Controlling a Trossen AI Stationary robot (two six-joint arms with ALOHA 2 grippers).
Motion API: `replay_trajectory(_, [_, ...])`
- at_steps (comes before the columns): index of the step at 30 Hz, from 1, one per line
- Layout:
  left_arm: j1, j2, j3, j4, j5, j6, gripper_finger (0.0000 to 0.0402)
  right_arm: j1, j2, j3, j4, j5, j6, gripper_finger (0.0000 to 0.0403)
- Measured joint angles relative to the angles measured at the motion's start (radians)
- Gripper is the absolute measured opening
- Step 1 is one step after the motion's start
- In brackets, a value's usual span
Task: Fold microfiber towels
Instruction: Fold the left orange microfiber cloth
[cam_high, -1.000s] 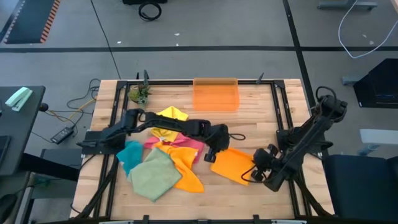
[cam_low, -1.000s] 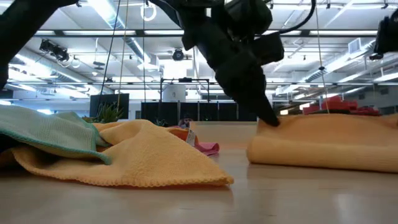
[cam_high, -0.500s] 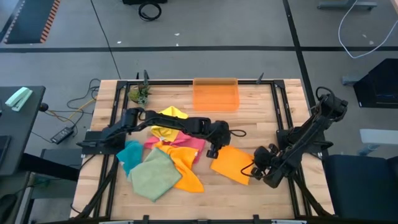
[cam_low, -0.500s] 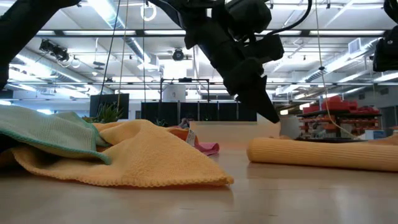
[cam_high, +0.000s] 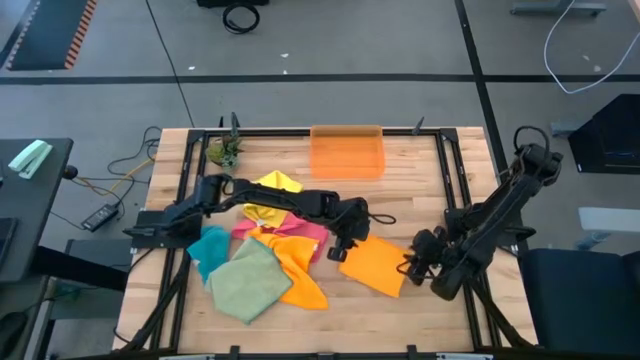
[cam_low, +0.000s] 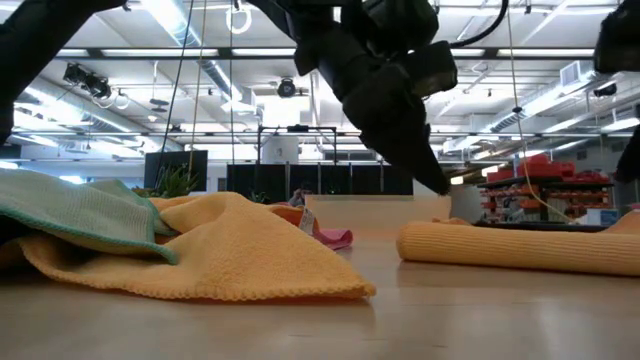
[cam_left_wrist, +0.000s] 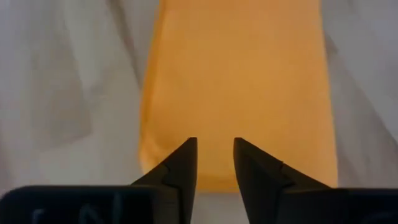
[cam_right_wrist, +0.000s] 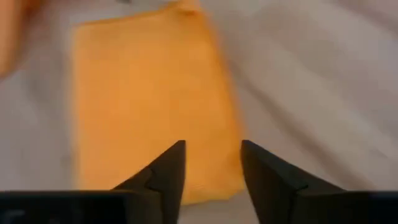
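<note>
A second ago both grippers pinched the orange towel (cam_high: 375, 264), which stood raised at its right end; now it lies flat and folded on the wooden table (cam_high: 400, 185), a neat rectangle with a rounded fold showing in the low view (cam_low: 520, 250). The left gripper (cam_high: 337, 250) has let go and hangs just above the towel's far-left end, fingers (cam_left_wrist: 183, 165) parted narrowly with nothing between them. The right gripper (cam_high: 415, 268) has drawn back to the towel's right edge, its fingers (cam_right_wrist: 168, 171) a little wider apart, also empty.

The cloth looks soft, with a fine ribbed nap. To the left lies a loose pile (cam_high: 260, 260) of crumpled towels: yellow, pink, orange, sage green and teal. A rigid translucent orange bin (cam_high: 347, 152) stands at the table's far edge.
</note>
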Motion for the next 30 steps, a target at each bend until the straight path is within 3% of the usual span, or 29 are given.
replay_trajectory(5, [-0.022,0.027,-0.016,0.125,0.005,0.003,0.0045,0.036,0.065,0.001,0.09,0.024,-0.049,0.0017])
replay_trajectory(8, [-0.019,0.069,-0.022,0.125,-0.019,-0.006,0.0009,0.036,0.109,-0.009,0.101,0.009,-0.024,0.0008])
replay_trajectory(21, [0.012,0.068,-0.02,0.06,-0.135,-0.063,0.0012,-0.065,0.166,-0.135,0.152,-0.045,0.038,0.0002])
replay_trajectory(30, [0.037,0.068,-0.02,0.0,-0.34,-0.091,0.0011,-0.148,0.157,-0.161,0.163,0.04,0.025,0.0001])
